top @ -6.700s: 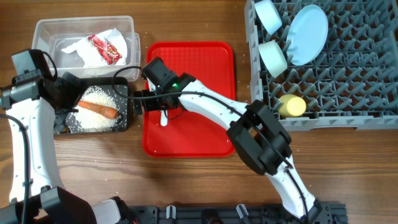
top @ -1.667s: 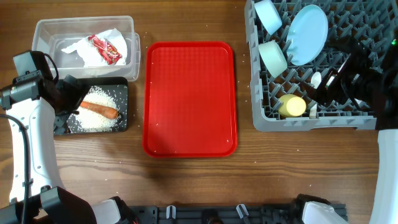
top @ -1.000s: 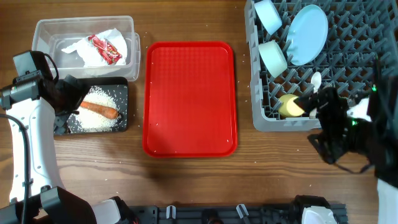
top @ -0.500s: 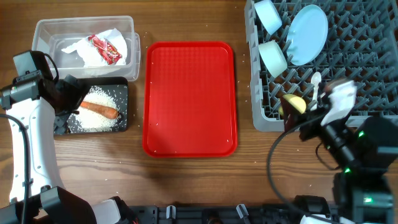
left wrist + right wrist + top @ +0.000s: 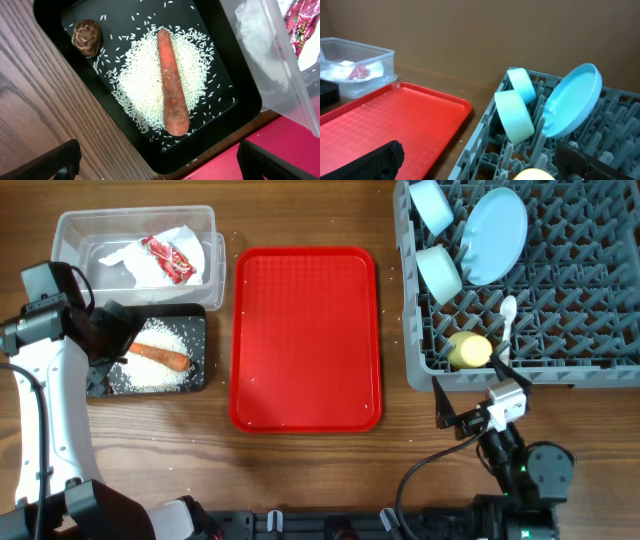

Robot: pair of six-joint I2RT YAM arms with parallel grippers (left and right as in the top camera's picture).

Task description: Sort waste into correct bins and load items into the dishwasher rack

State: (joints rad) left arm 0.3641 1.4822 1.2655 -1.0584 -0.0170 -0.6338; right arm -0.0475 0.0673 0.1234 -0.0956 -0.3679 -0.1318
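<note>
Five items racked: white plastic spoon [image 5: 507,315] newly lodged among pegs, lower left of dishwasher rack [image 5: 420,372], off red serving tray [image 5: 305,340]. Right gripper [image 5: 477,152] withdrawn to lower right, spread wide, empty; left gripper [image 5: 159,150] likewise, over black tray [image 5: 227,117]. Loading apparently complete.

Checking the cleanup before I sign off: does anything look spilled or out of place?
Only minor: a few stray rice grains lie on the red tray and on the table beside the clear tub. Everything else looks properly placed.
</note>
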